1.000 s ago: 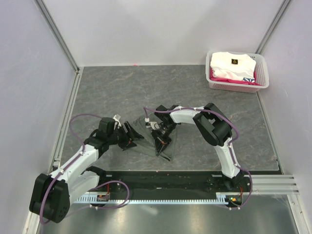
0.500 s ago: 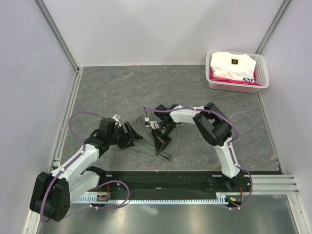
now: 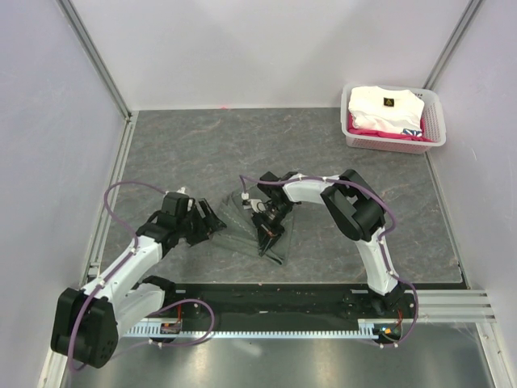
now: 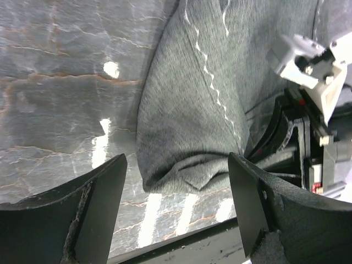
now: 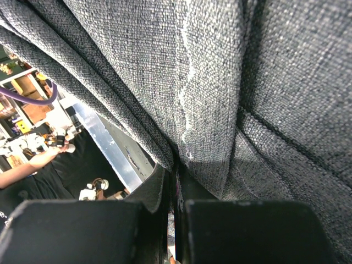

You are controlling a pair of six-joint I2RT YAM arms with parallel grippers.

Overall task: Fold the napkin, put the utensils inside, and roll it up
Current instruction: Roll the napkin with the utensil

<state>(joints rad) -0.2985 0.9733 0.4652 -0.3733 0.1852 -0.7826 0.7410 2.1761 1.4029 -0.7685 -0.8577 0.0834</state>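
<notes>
The right gripper (image 3: 269, 222) is clenched on a fold of the napkin (image 3: 238, 217), which lies bunched near the middle of the surface (image 3: 186, 153). The left gripper (image 3: 208, 226), at the cloth's 9 o'clock, is released, its jaws wide apart and holding nothing.

This looks like the folding step, with the cloth gathered rather than laid flat. The next move probably calls for the left gripper to advance toward 3 o'clock and pinch the loose end, so both arms can square the fold.

The right wrist view shows the pale hem pinched between the fingers (image 5: 154, 181), which is hidden from above. The left wrist view shows the napkin's rounded end (image 4: 187, 110) untouched ahead of the open jaws. Only the top view takes in the basket (image 3: 393, 141) at 1 o'clock. No view shows the spoon.
</notes>
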